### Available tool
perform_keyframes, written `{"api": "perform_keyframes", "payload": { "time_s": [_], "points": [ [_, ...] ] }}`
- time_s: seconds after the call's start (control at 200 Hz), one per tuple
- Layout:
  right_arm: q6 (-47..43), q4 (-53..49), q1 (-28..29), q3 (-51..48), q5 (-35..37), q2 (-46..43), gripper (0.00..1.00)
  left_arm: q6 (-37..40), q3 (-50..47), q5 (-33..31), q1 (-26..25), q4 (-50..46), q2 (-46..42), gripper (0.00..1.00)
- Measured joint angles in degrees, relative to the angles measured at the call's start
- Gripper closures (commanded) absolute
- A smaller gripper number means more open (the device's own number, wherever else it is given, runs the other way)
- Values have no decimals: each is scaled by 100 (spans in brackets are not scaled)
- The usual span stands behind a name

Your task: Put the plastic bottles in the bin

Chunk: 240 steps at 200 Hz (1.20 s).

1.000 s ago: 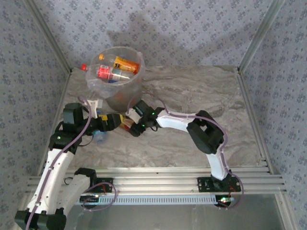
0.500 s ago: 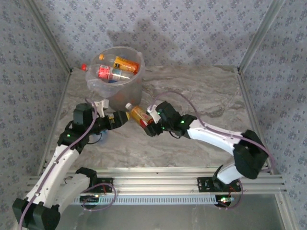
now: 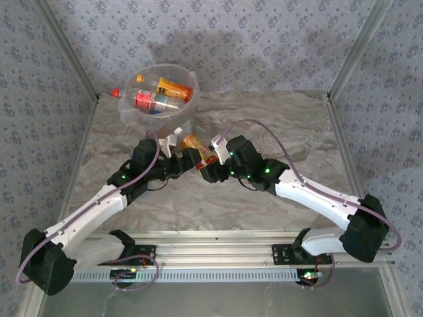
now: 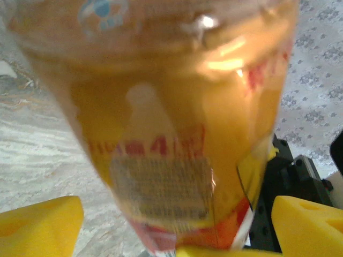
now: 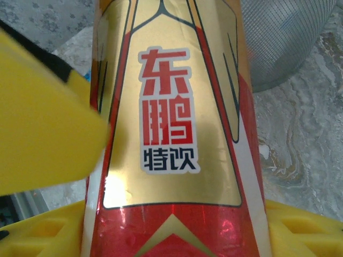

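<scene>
My right claw (image 3: 209, 164) is clamped on an orange bottle (image 3: 192, 146), squeezing its gold-and-red label. It holds the bottle tilted, seemingly off the desk (image 3: 284, 132), just in front of the bin (image 3: 193, 86). My left claw (image 3: 170, 156) gapes wide right beside the bottle and grips nothing.

I judge the step in hand to be the handover to my left claw. To do it well, I should hold the bottle steady first, since my left claw has yet to grip it. I should also let my left claw close firmly on the bottle, and only then let go with my right.
</scene>
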Motion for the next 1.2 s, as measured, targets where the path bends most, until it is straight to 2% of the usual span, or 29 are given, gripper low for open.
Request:
{"api": "perform_keyframes", "payload": {
  "time_s": [0.085, 0.395, 0.54, 0.64, 0.755, 0.909, 1.079, 1.199],
  "points": [
    [39, 4, -2, 0, -22, -131, 40, -190, 0, -50, -17, 251, 28, 21],
    [79, 46, -22, -94, -179, -299, 40, -431, 0, -131, -57, 730, 138, 28],
    [79, 46, -22, -98, -175, -308, 37, -487, 9, -131, -57, 778, 170, 40],
    [79, 46, -22, -98, -164, -321, 33, -490, 44, -129, -57, 765, 177, 46],
    [116, 70, -26, -98, -144, -348, 19, -450, 223, -155, -55, 568, 223, 47],
    [90, 35, -26, -98, -107, -568, 11, -160, 1049, -173, 162, -140, 348, 47],
    [105, -20, -83, -98, -35, -1113, 7, 164, 2238, -76, 852, -542, 662, 47],
    [149, -24, -184, -98, 7, -1488, 6, 376, 3244, 37, 1294, -822, 1215, 47]
  ]
}}
